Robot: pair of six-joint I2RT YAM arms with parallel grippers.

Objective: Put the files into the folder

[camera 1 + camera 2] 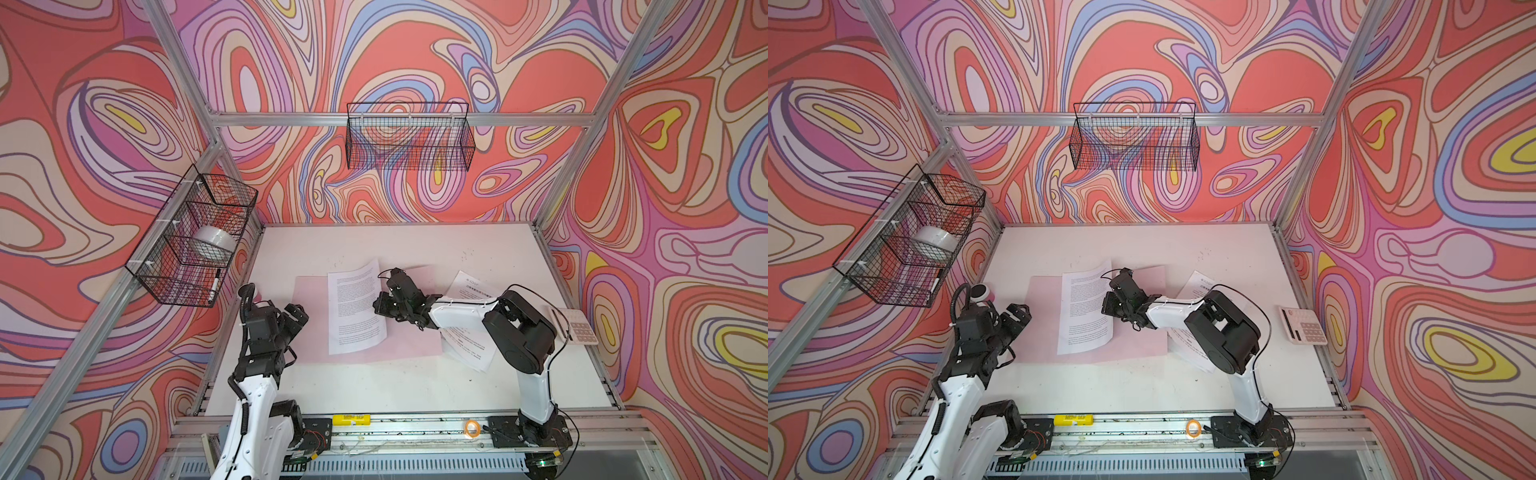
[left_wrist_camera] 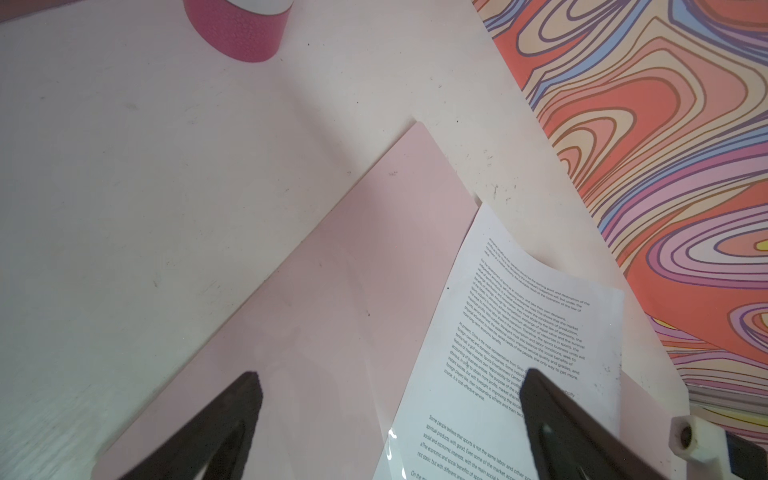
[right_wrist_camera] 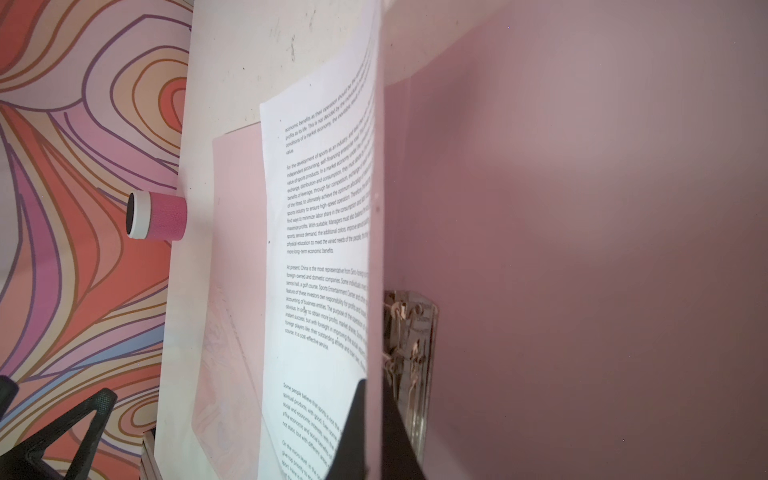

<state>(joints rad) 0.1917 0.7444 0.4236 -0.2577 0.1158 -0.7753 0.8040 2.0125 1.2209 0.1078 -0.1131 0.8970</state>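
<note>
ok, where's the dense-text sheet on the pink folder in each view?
Top view: text sheet at the centre of the table.
Top view: text sheet, same central spot.
Left wrist: text sheet partly behind one of the left fingers.
Right wrist: text sheet mid-picture, edge pinched by the right fingers.
Shared landmark: pink folder beneath it, in all four.

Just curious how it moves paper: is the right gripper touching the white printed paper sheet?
Touching. The right wrist view shows the right gripper pinching the raised edge of the white printed paper sheet.
</note>
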